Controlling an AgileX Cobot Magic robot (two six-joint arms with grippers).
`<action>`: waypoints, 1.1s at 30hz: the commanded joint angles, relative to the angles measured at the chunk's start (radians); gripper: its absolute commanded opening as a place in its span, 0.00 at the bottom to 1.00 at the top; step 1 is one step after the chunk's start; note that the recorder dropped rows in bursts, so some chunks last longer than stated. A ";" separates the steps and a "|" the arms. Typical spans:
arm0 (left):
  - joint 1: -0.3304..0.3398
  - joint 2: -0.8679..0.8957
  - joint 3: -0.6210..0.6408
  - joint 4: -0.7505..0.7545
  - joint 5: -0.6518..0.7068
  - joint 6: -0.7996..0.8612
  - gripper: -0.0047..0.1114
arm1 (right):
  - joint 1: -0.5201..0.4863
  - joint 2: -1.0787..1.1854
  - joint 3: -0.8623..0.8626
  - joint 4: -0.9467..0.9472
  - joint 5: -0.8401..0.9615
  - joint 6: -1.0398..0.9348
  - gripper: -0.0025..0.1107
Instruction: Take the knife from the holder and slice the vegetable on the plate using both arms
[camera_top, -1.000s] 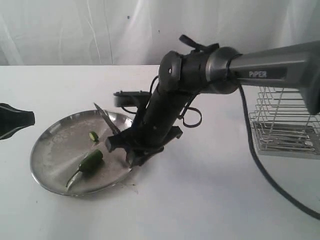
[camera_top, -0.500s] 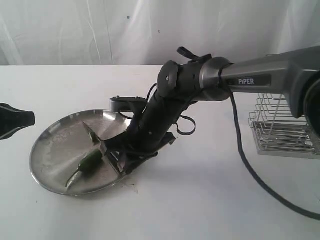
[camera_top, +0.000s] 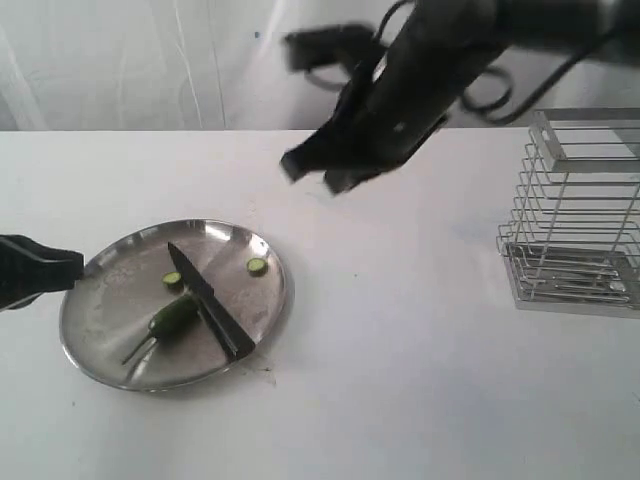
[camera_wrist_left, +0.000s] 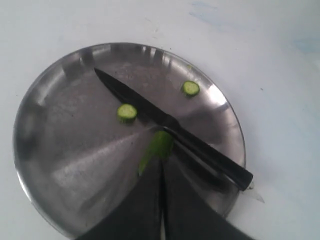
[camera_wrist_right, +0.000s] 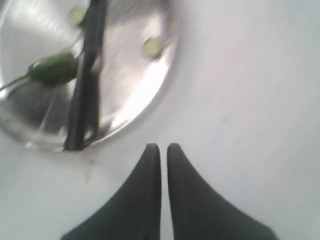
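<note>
The black knife (camera_top: 210, 300) lies flat across the steel plate (camera_top: 110, 300), free of both grippers, its point towards the far rim. The green pepper (camera_top: 172, 315) rests against the blade's left side, with two cut slices (camera_top: 173, 280) (camera_top: 257, 266) apart from it. My right gripper (camera_top: 312, 172) hangs high above the table to the right of the plate, blurred; the right wrist view shows it shut and empty (camera_wrist_right: 163, 146). My left gripper (camera_top: 75, 266) is at the plate's left rim, shut (camera_wrist_left: 161, 161) and holding nothing; its fingers hide part of the pepper (camera_wrist_left: 161, 144) in the left wrist view.
The wire holder (camera_top: 575, 210) stands at the right edge of the white table, with no knife in it. A white curtain backs the scene.
The right gripper has let go of the knife, which now lies on the plate, and that arm has swung up and back. A second slice lies near the plate's far right. The left gripper edged right.
</note>
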 joint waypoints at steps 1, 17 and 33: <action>-0.001 -0.009 0.043 -0.027 0.009 0.008 0.04 | -0.132 -0.211 -0.006 -0.216 -0.054 0.125 0.02; -0.001 -0.013 0.044 -0.036 0.165 0.001 0.04 | -0.506 -1.128 0.706 -0.256 -0.417 0.366 0.02; -0.001 -0.015 0.044 -0.028 0.162 0.003 0.04 | -0.524 -1.744 1.043 -0.275 -0.539 0.047 0.02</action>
